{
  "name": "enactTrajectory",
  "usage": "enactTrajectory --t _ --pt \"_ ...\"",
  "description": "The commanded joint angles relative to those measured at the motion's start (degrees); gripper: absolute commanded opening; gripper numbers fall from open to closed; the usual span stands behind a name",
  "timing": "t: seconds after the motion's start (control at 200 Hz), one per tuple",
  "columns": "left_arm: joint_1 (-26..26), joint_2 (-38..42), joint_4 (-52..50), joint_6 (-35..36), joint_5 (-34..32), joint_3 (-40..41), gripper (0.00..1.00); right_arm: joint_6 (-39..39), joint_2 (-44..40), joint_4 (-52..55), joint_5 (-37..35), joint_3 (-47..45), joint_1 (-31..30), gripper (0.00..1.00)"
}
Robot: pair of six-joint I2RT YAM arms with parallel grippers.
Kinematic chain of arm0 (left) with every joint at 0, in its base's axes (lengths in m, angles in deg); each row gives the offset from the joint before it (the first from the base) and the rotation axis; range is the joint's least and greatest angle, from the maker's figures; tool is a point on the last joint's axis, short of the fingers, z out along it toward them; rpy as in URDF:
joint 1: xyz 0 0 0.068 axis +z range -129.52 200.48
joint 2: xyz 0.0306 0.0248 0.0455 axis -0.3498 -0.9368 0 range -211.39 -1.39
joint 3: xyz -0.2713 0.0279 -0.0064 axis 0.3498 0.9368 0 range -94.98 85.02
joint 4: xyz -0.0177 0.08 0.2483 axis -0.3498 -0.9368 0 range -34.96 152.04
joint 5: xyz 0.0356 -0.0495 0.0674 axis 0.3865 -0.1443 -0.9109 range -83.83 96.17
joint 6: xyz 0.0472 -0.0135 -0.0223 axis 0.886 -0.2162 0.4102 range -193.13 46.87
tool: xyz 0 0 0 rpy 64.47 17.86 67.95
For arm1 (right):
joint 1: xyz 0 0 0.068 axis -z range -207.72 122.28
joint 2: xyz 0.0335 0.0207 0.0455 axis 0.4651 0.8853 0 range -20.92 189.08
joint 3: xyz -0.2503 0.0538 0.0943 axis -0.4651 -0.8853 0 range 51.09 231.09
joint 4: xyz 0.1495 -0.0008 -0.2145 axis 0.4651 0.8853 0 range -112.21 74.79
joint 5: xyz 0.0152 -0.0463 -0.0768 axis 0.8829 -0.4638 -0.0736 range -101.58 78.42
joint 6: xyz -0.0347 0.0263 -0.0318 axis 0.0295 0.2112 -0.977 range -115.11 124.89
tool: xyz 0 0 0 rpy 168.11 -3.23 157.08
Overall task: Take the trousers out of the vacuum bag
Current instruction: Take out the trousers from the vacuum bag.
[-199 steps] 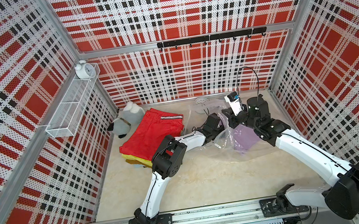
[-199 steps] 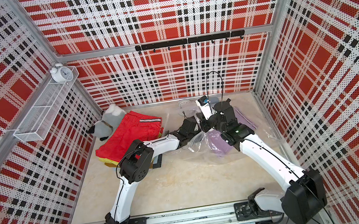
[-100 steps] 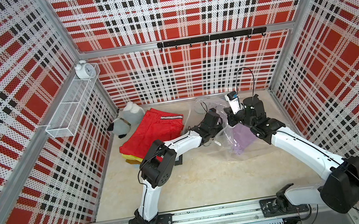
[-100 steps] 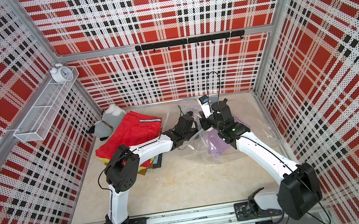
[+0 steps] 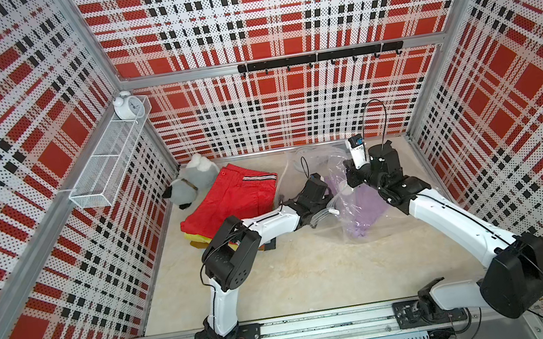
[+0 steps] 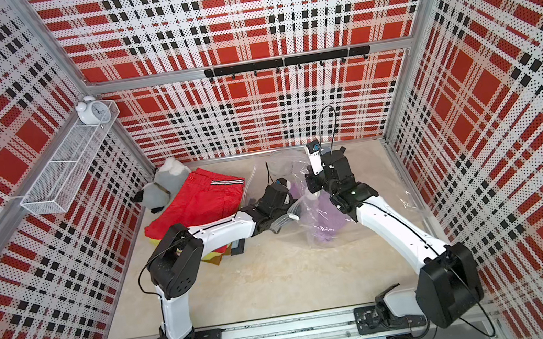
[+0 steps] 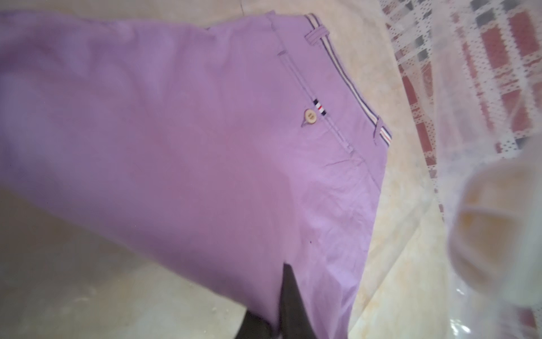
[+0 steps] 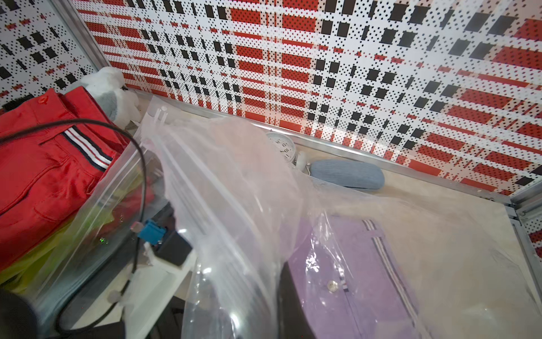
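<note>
The clear vacuum bag lies crumpled at the back right of the floor. Lilac trousers with a striped waistband sit partly inside it, seen through the plastic in the right wrist view. My left gripper reaches into the bag's mouth and is shut on the lilac cloth. My right gripper is shut on the bag's plastic and holds its edge up above the trousers. Red trousers top a folded pile at the left.
A grey-white plush toy sits in the back left corner beside the pile. A wire shelf with a white clock hangs on the left wall. By the back wall lie another white clock and a grey-blue case.
My left arm's elbow has swung left and toward the front while its gripper stays at the bag's mouth. My right gripper has shifted slightly rearward with the plastic.
</note>
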Motion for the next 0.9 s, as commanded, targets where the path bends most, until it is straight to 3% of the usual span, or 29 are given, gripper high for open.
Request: enactTrajectory --t 0.0,0.241,0.536,0.757,0.897 --pt "1.95 5.08 0.33 2.62 -1.55 -2.61 0.0 0.5 -0.26 -0.16 0.08 -1.54 1.06 0.0" --pt "5.9 7.19 -1.99 5.09 -0.6 -4.86 0.0 0.09 -1.08 0.36 2.22 -4.55 1.32 0.0" --pt "8.27 9.17 -2.16 5.6 1.25 -0.02 0.0 0.19 0.1 0.37 2.55 -3.8 1.56 0.0" --pt "7.88 8.9 -1.77 4.68 2.62 3.03 0.15 0.89 1.29 -0.33 3.14 -2.69 1.59 0.0" --pt "7.77 9.08 -0.43 3.83 3.19 5.11 0.33 1.08 1.82 -0.77 3.36 -2.41 1.52 0.0"
